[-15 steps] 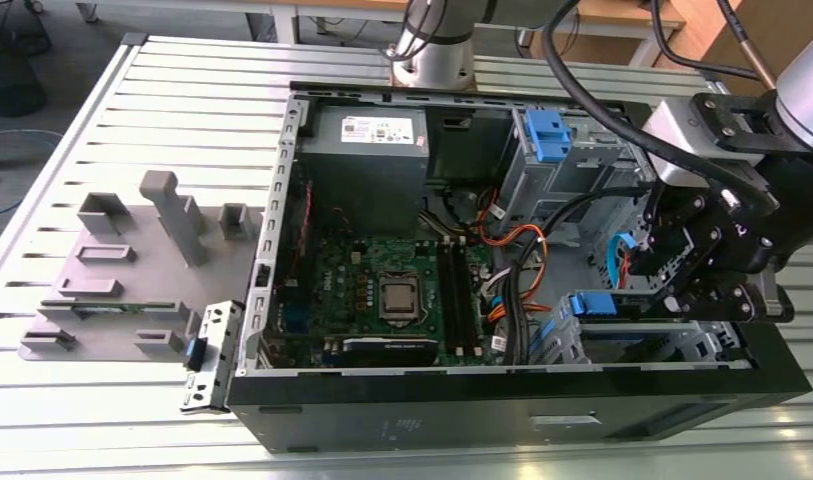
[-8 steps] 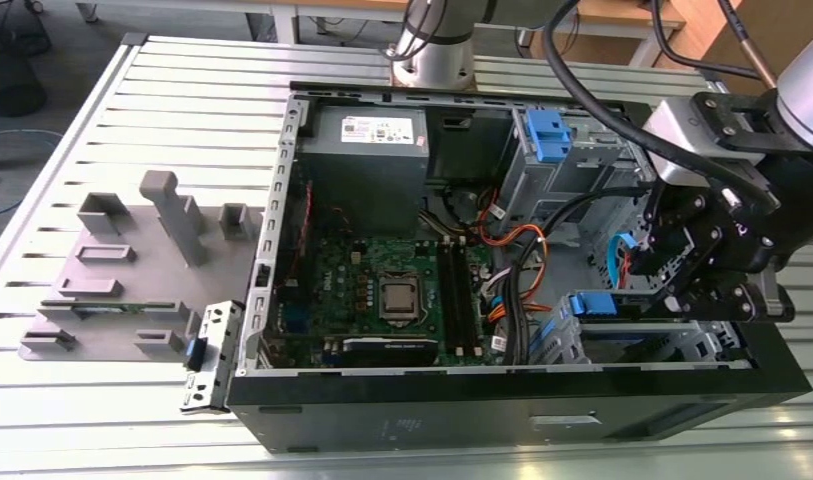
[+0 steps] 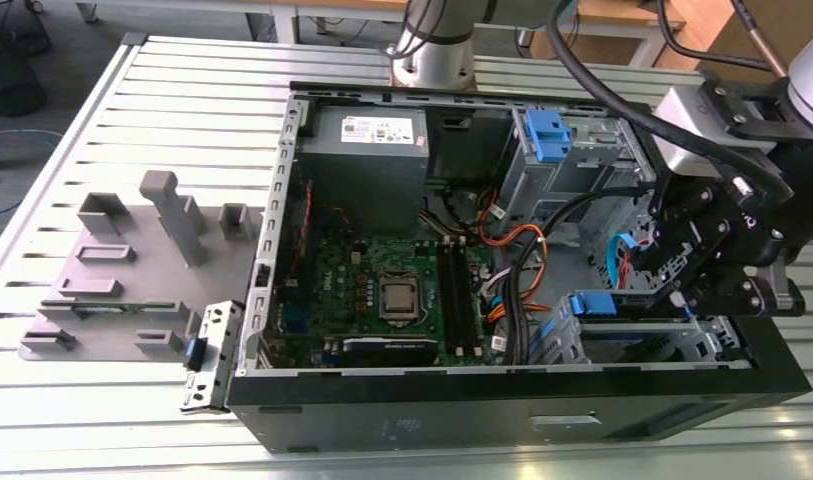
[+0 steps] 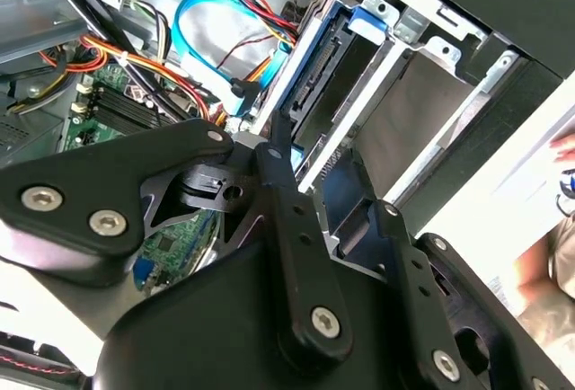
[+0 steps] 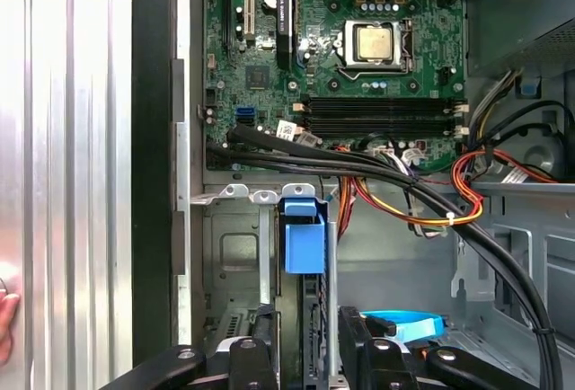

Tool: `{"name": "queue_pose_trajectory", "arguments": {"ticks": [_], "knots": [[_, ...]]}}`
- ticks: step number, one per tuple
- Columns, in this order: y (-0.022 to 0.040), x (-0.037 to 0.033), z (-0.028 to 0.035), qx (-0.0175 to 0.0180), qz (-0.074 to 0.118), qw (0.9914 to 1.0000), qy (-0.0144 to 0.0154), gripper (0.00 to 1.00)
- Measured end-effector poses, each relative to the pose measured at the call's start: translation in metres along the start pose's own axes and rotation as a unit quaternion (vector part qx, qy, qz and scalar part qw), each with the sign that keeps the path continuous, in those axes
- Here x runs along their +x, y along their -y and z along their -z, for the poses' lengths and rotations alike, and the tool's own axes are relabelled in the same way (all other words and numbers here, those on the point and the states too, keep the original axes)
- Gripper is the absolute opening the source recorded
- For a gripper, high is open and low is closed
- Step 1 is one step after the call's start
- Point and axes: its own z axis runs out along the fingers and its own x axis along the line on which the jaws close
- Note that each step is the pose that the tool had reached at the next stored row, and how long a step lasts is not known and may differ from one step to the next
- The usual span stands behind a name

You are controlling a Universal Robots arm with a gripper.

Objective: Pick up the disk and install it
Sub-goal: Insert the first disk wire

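The disk (image 3: 596,303) sits edge-up in a slot of the metal drive cage (image 3: 646,345), in the corner of the open computer case on the exterior view's right. Its blue handle tab (image 5: 303,237) rests at the cage's rim in the first wrist view. In the second wrist view the dark connector edge of the disk (image 4: 314,84) faces the blue data cables. My gripper (image 3: 676,295) hangs over the cage, just behind the disk's connector end. It is open (image 5: 310,354), and its black fingers (image 4: 274,161) stand apart and hold nothing.
The case holds a green motherboard (image 3: 379,290), a grey power-supply box (image 3: 366,150), a second blue bracket (image 3: 546,135) and thick black cables (image 5: 404,183) beside the cage. A grey fixture plate (image 3: 113,290) lies on the table at the exterior view's left. A hand (image 4: 557,255) shows past the case.
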Motion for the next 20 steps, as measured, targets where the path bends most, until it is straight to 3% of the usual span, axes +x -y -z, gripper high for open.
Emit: {"name": "queue_pose_trajectory", "arguments": {"ticks": [8, 13, 16, 20], "knots": [[-0.0001, -0.0032, 0.0003, 0.0000, 0.000, 1.00000, 0.0000, 0.42], [-0.0002, -0.0036, 0.0065, 0.0000, 0.000, 1.00000, -0.0001, 0.42], [-0.0002, -0.0041, 0.0072, 0.0000, 0.000, 1.00000, 0.0001, 0.42], [-0.0003, -0.0090, 0.0072, 0.0000, 0.000, 1.00000, -0.0001, 0.42]]}}
